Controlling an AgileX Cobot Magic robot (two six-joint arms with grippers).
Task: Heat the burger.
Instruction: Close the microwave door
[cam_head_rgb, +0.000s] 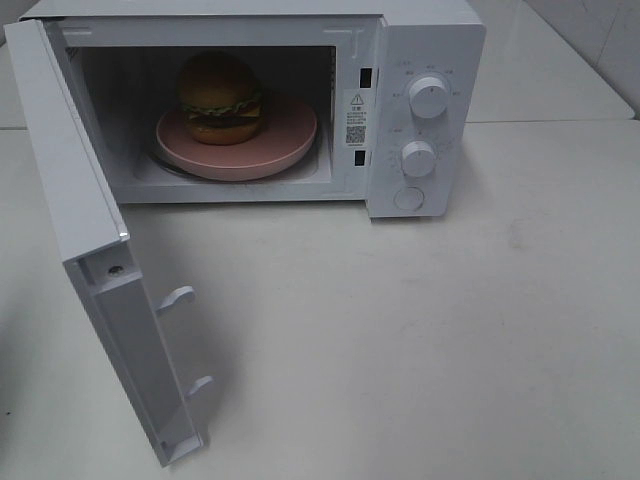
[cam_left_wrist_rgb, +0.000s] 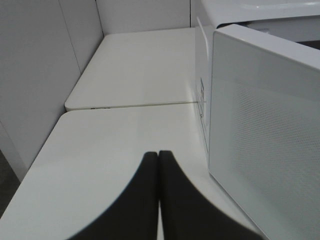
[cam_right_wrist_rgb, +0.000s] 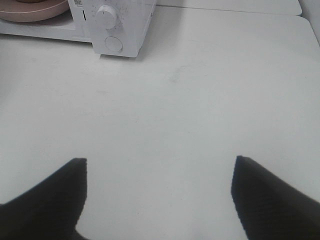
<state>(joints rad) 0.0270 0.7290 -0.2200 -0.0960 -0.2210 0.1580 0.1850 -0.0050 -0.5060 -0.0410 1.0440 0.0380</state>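
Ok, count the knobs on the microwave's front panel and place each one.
2. The upper knob sits high on the control panel; the lower knob is directly below it. The flat round button beneath them is no knob.

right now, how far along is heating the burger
Done: the burger sits on the pink plate inside the microwave. In hand: nothing; the left fingers are shut beside the open door, the right fingers open above the table. Left: shut the door, which stands wide open, and set the knobs.
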